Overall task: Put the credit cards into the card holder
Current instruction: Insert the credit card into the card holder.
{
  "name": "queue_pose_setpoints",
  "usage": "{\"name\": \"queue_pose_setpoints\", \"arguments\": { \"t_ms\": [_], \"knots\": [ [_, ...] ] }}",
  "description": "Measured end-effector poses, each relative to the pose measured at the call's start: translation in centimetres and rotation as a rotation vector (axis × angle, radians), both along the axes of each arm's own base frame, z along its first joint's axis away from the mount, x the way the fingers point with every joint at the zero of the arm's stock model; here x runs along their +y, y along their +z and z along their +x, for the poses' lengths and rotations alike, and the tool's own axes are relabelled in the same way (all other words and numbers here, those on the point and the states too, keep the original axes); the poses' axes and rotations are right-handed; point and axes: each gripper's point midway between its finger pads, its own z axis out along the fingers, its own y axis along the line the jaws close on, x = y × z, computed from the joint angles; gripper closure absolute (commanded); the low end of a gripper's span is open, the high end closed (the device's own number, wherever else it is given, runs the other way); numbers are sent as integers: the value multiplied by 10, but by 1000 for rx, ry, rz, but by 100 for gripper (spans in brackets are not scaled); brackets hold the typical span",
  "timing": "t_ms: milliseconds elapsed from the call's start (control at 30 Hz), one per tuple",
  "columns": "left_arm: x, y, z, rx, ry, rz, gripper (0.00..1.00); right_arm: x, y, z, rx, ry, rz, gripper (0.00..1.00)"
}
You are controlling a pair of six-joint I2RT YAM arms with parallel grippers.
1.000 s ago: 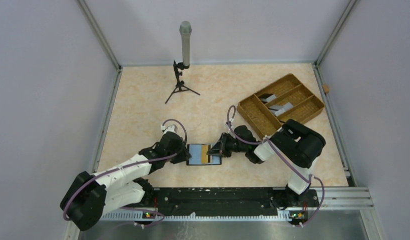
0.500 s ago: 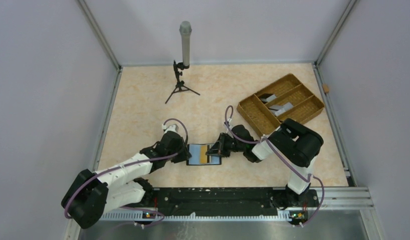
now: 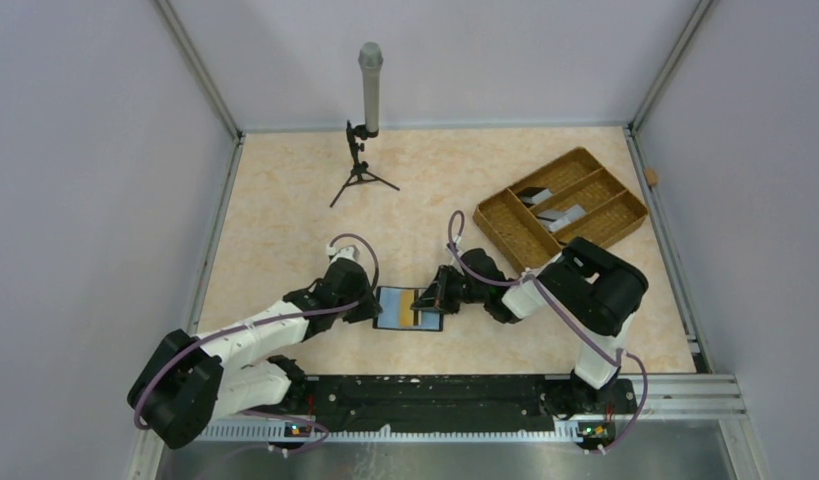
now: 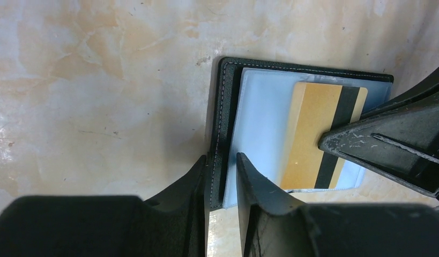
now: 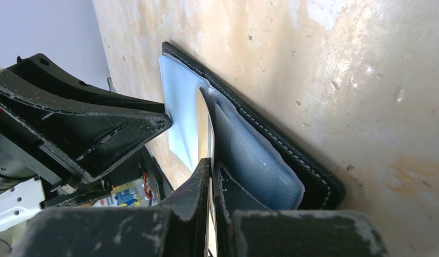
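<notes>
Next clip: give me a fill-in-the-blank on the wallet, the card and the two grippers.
The card holder lies ____ on the table.
The left gripper pinches its stitched ____.
The right gripper holds a tan card with a ____ stripe.
Other cards lie in the woven tray at the table's far ____ corner.
Missing: open; edge; black; right.

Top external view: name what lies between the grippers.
The open card holder, a gold card on its lining, spans from left gripper to right gripper; both wrist views confirm.

Bare tabletop [image 3: 285,215] behind the card holder [image 3: 408,308]; tripod [image 3: 359,166] and woven tray [image 3: 510,232] farther back.
</notes>
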Motion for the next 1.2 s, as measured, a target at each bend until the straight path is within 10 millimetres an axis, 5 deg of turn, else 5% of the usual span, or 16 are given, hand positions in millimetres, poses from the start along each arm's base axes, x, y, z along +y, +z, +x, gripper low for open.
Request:
{"name": "queue_pose_setpoints", "arguments": {
  "t_ms": [1200],
  "knots": [
    [-1,-1,1,0,-6,5,75,-2,-1,1,-34,-24,-77,100]
  ]
}}
